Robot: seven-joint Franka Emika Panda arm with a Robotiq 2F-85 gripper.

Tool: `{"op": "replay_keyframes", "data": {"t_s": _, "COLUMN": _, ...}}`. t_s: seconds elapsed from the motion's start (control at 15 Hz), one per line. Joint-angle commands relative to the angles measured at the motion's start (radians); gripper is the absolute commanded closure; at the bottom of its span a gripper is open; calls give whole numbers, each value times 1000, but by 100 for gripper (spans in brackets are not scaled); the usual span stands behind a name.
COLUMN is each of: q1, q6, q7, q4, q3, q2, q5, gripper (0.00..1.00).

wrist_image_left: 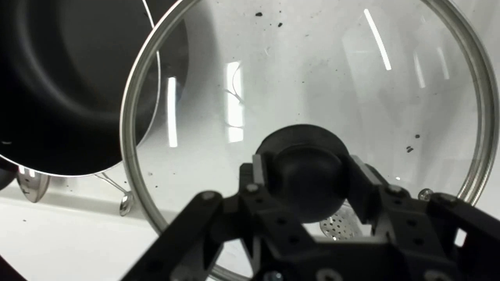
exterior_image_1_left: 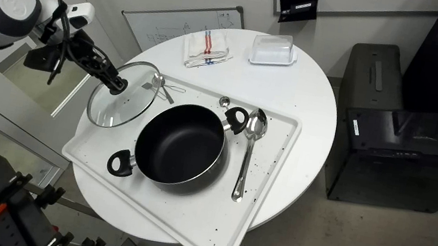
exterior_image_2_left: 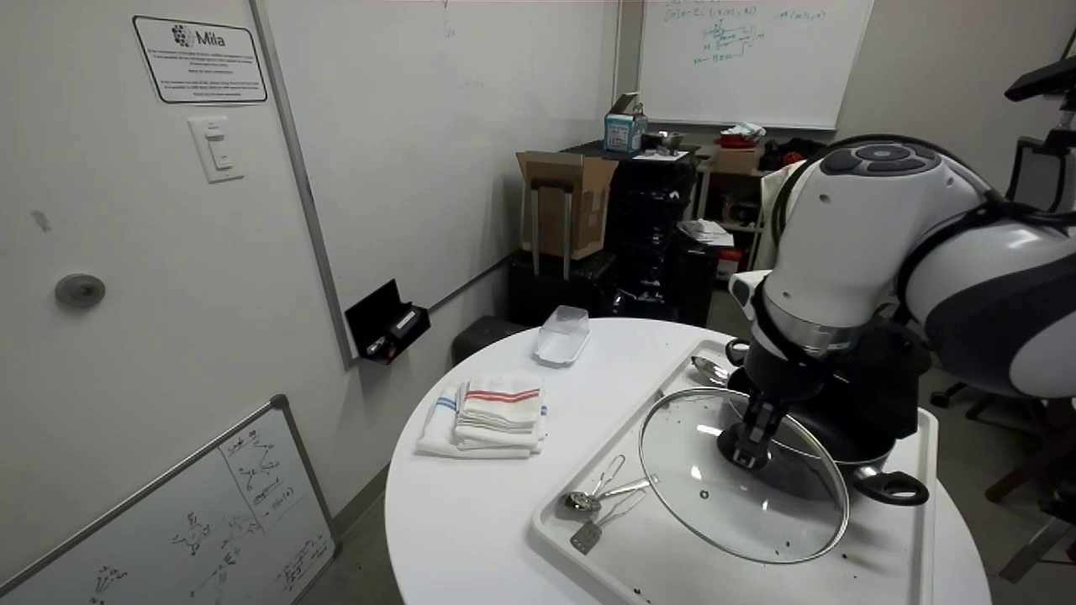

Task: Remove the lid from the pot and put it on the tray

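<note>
My gripper (exterior_image_1_left: 117,84) is shut on the dark knob of the glass lid (exterior_image_1_left: 129,101). In the wrist view, its fingers (wrist_image_left: 304,171) stand on both sides of the knob. The lid (exterior_image_2_left: 714,512) looks raised above the white tray (exterior_image_1_left: 193,221), beside the pot, and looks tilted in an exterior view. The exact gap to the tray is hard to tell. The black pot (exterior_image_1_left: 181,148) stands uncovered on the tray with its dark inside showing. In the wrist view, the lid's rim (wrist_image_left: 131,117) overlaps the pot's edge (wrist_image_left: 78,78) in the picture. The arm partly hides the pot (exterior_image_2_left: 849,433) in an exterior view.
A large metal spoon (exterior_image_1_left: 249,146) lies on the tray beside the pot. Several small metal utensils (exterior_image_2_left: 588,504) lie near a tray corner, close to the lid. Folded towels (exterior_image_1_left: 207,47) and a clear-covered dish (exterior_image_1_left: 273,52) stand on the round white table (exterior_image_1_left: 316,126) beyond the tray.
</note>
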Motion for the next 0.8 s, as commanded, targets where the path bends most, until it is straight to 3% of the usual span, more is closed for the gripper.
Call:
{"op": "replay_keyframes", "data": {"t_s": 0.0, "q1": 4, "q6": 18, "q7": 5, "q4": 68, "q3": 5, "q2": 73, "q5": -5, "gripper": 74}}
{"op": "replay_keyframes", "data": {"t_s": 0.73, "q1": -23, "q6": 87, "q7": -56, "q4": 203, "q3": 29, "q2": 310, "q5": 90, "gripper": 74}}
